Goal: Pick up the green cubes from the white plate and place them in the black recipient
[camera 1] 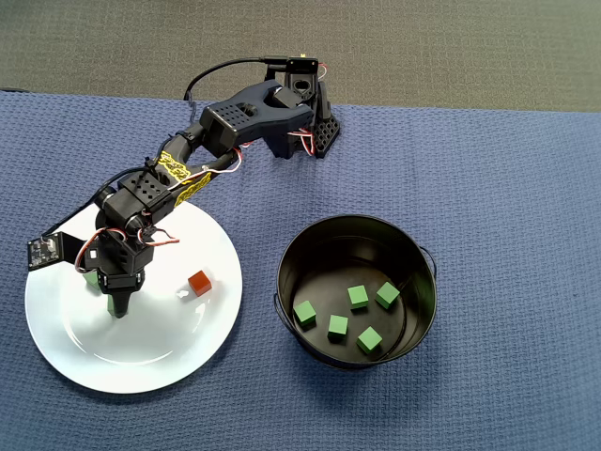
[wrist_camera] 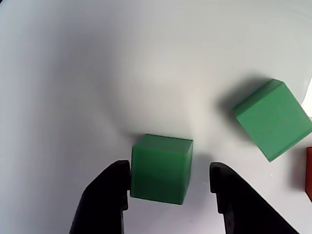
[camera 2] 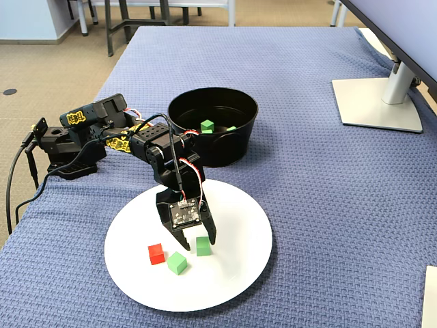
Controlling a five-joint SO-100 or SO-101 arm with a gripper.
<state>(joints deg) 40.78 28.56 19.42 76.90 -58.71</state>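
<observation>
Cubes mostly moved: five matte green cubes point(camera 1: 338, 327) lie in the glossy black bucket point(camera 1: 421, 258); two remain on the smooth white plate point(camera 2: 239, 273) beside a red cube point(camera 2: 156, 253). Fingers point(wrist_camera: 170, 181) stand open around one green cube point(wrist_camera: 162, 168), not yet clamped. Woven blue cloth covers the tabletop point(camera 2: 307, 157).

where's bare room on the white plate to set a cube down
The plate's near and right-hand part in the fixed view, away from the arm, is bare. It is crowded by the gripper: two green cubes and a red cube.
</observation>
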